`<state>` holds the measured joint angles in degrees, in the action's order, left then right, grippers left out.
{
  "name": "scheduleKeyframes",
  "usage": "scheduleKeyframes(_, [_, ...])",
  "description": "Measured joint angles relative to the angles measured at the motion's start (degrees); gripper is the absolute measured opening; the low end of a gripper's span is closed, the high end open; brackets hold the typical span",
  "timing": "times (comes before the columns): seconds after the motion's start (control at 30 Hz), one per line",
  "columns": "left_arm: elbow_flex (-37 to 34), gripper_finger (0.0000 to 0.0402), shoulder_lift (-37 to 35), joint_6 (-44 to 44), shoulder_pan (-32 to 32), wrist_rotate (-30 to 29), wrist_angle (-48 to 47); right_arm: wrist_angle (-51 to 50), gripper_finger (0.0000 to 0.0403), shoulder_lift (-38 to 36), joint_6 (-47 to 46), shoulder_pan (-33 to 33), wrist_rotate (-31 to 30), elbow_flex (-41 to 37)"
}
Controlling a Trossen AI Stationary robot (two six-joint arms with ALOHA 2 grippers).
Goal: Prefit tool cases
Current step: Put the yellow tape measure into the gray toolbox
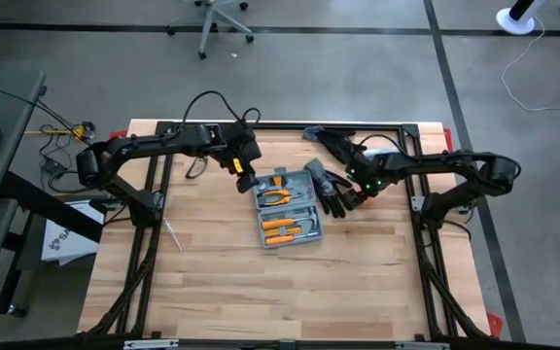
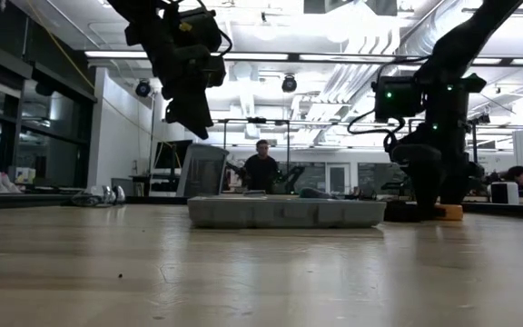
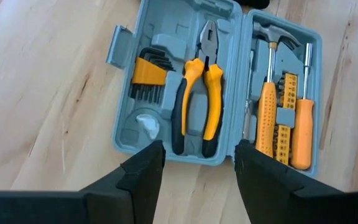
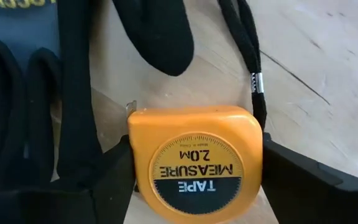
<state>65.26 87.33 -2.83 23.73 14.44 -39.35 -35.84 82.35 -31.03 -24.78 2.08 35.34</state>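
Tool case (image 1: 288,213), grey-blue, lies open flat mid-table, showing you orange pliers (image 3: 196,99), hex keys (image 3: 146,73), a hammer (image 3: 268,93) and a screwdriver (image 3: 302,118). Your left gripper (image 1: 244,181) hovers above its far-left corner, fingers apart, empty. Right of the case, beside a black glove (image 1: 332,192), your right gripper (image 4: 191,171) brackets an orange tape measure (image 4: 194,155), fingers spread wide.

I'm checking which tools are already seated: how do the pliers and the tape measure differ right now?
The pliers lie seated in the open tool case; the tape measure sits outside it, between the right pincer's fingers, beside the gloves. The pliers are long with two handles; the tape measure is a squat rounded block. Both are orange and black.
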Motion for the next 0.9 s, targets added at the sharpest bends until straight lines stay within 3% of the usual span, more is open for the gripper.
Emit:
scheduleKeyframes(0.2, [0.0,0.0182,0.0,0.0,0.0,0.0,-1.1,1.6,0.0261,-0.6,-3.2,2.8,-3.2,-2.3])
scheduleKeyframes(0.5, [0.0,0.0182,0.0,0.0,0.0,-0.1,-1.4,-0.9,0.0261,-5.9,-7.6,4.3,-4.7,0.7])
scheduleKeyframes(0.9, [0.0,0.0182,0.0,0.0,0.0,-0.1,-1.6,1.9,0.0261,-14.5,-5.1,4.3,-3.1,5.1])
